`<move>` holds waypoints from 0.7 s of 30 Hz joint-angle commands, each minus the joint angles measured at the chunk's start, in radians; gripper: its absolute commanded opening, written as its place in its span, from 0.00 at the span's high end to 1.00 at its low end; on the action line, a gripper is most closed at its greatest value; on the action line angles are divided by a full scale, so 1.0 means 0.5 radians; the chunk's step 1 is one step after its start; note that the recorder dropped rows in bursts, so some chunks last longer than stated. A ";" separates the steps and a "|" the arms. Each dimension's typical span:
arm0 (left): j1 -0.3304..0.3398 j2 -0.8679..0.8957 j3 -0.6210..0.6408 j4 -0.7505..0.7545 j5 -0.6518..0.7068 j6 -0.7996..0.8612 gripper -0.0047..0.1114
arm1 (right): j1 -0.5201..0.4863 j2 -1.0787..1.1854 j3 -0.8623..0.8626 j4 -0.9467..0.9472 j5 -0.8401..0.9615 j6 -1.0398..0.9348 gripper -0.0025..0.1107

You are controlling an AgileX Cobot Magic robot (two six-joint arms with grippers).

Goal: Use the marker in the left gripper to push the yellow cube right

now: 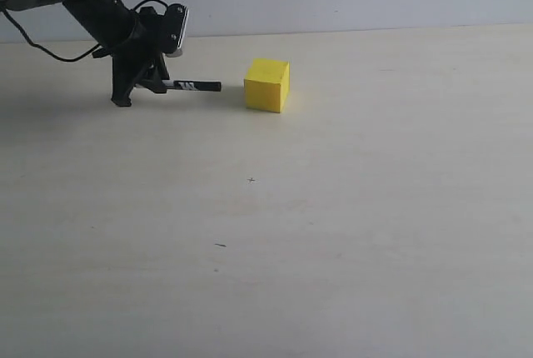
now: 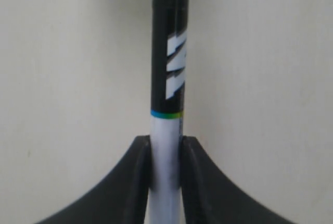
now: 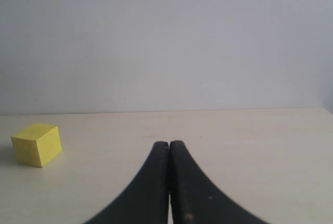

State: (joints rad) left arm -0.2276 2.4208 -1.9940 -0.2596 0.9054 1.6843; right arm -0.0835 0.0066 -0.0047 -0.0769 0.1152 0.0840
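Left fingers [image 2: 140, 166] clench the marker [image 1: 196, 86], tip just left of the yellow cube [image 1: 266, 85]; right fingers [image 3: 156, 172] clenched, empty. An off-centre push could spin the cube

Bright, soft, even light, faint shadows; close up, the marker [image 2: 167, 67] looks slightly blurred.

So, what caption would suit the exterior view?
Left hand holds marker pointing at yellow cube, tip short of it.
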 commanded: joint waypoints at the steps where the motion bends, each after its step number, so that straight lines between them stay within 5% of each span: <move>1: 0.039 -0.054 -0.045 -0.138 0.120 0.107 0.96 | -0.011 -0.013 0.009 -0.003 -0.011 0.001 0.98; 21: -0.060 0.124 -0.136 0.019 -0.227 -0.132 0.96 | -0.011 -0.013 0.009 -0.003 -0.011 0.001 0.98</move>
State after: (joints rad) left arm -0.2475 2.4810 -2.0575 -0.2440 0.8380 1.6319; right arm -0.0835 0.0066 -0.0047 -0.0769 0.1152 0.0840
